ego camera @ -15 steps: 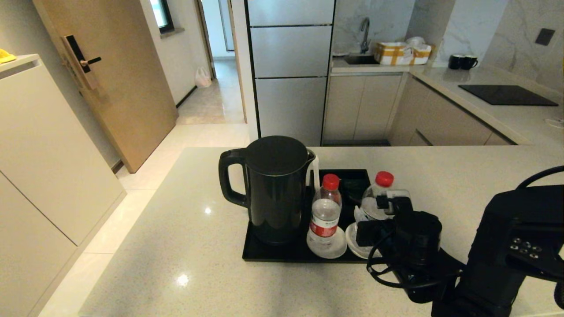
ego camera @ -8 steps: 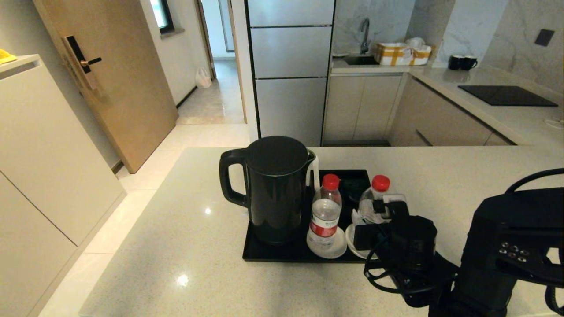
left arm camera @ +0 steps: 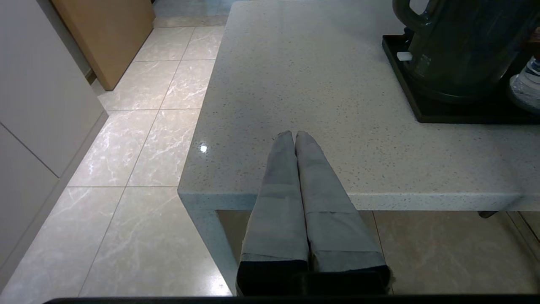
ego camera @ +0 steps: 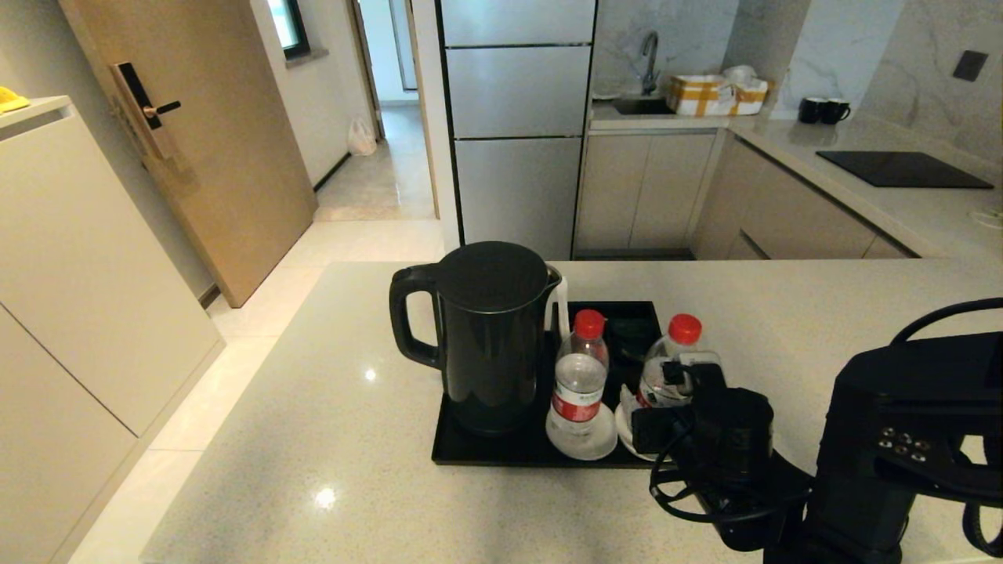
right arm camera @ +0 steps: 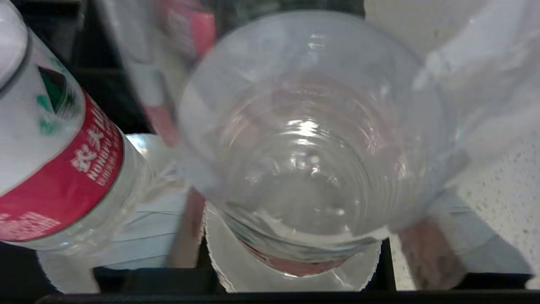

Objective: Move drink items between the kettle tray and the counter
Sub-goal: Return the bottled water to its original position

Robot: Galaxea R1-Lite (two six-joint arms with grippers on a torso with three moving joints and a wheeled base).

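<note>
Clear thin plastic: right-hand water bottle [ego camera: 664, 368], red cap, standing on a white saucer [ego camera: 627, 431] at the right end of the black tray [ego camera: 486, 454], beside a second bottle [ego camera: 578, 376] and the kettle [ego camera: 486, 337]. Probably light, slick, easily dented; best taken round the middle, below the shoulder. Right gripper [ego camera: 689, 368] straddling it, fingers spread wider than a second ago, no squeeze apparent; bottle now upright, cap slightly lower than before. Left gripper [left arm camera: 294, 139] pressed closed, empty, parked over the counter [ego camera: 313, 407] edge.
</note>
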